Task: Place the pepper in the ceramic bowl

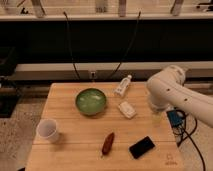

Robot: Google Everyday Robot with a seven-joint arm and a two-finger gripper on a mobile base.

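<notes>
First, the pepper: a small, elongated, dark red-brown chili shape, tapered at its lower end. It lies flat on the bare wood near the front edge of the table, pointing slightly up and to the right.

Ceramic bowl: round, glossy green with a paler green inside, standing upright behind the pepper and well apart from it.

Black phone: a flat, dark rectangle lying at an angle just to the right of the pepper, without touching it.

White cup: a smooth cylinder standing near the table's left edge.

Small white packet-like object: lies to the right of the bowl.

White bottle: lies on its side behind the packet-like object.

Wooden table: pale planks with visible seams.

Robot arm: bulky, with smooth white rounded casings, reaching in from the right.

Gripper: hangs beneath the arm over the table's right edge, far from the pepper. Its state cannot be told.

Blue box: sits off the table's right side with dark cables attached.
</notes>
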